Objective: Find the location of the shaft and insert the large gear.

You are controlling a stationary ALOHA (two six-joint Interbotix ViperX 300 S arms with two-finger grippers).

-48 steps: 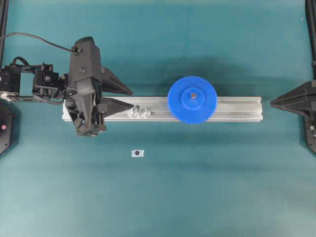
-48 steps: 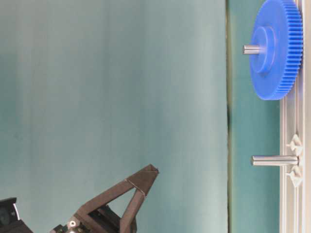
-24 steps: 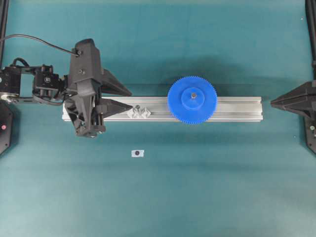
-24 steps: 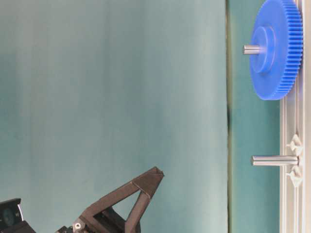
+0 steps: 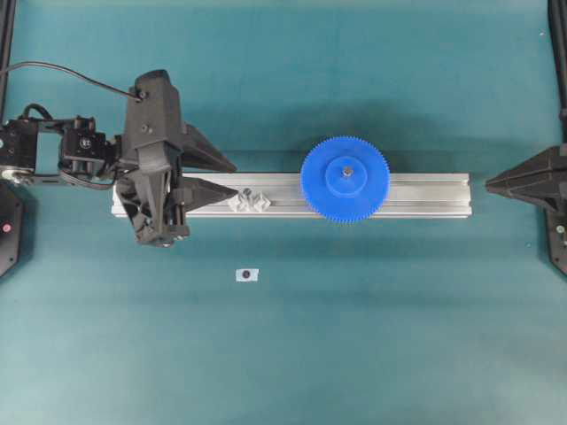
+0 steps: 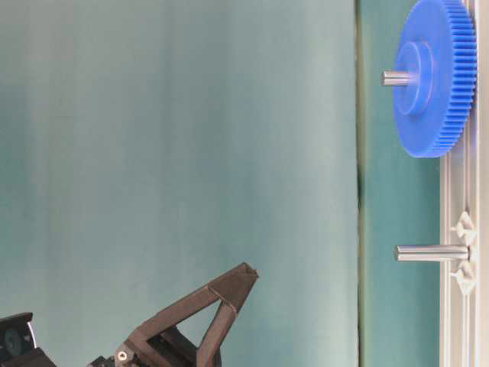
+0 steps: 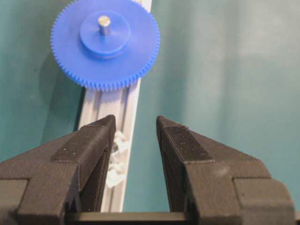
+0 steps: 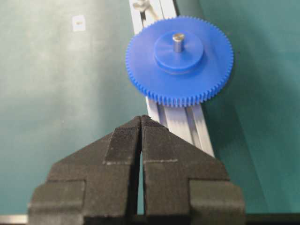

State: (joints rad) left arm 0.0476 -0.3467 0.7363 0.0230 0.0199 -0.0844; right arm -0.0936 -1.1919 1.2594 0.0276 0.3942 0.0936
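Observation:
The large gear point(image 5: 345, 179), bright blue, lies flat on the silver rail point(image 5: 425, 197) with a grey pin tip point(image 5: 347, 170) poking through its hub. It also shows in the table-level view point(image 6: 435, 76) and both wrist views point(image 7: 105, 44) point(image 8: 179, 61). The shaft point(image 5: 249, 192) stands bare between two clear brackets point(image 5: 251, 203), left of the gear, and shows again from table level point(image 6: 429, 252). My left gripper point(image 5: 236, 177) hovers just left of the shaft, open and empty point(image 7: 135, 123). My right gripper point(image 5: 487, 184) is shut point(image 8: 141, 117) off the rail's right end.
A small white tag with a dark dot point(image 5: 247, 274) lies on the teal mat in front of the rail. Black frame posts point(image 5: 558, 53) stand at the left and right edges of the overhead view.
The left gripper shifted slightly between one second and half a second ago, then held still. The gear, the shaft and the right gripper have not moved.

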